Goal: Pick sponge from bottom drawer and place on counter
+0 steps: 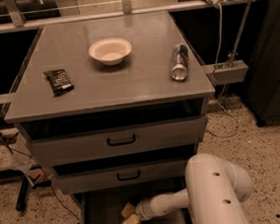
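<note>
The bottom drawer is pulled open at the foot of the grey cabinet, and its inside is dark. My gripper reaches into it from the right at the end of the white arm. Its two yellowish fingertips stand apart with a dark gap between them. No sponge shows in the drawer; it is hidden or out of view. The counter is the grey cabinet top, above the gripper.
On the counter lie a white bowl, a dark snack packet at the left and a can on its side at the right. Two drawers with black handles sit slightly open above the bottom drawer. Cables lie on the floor at the left.
</note>
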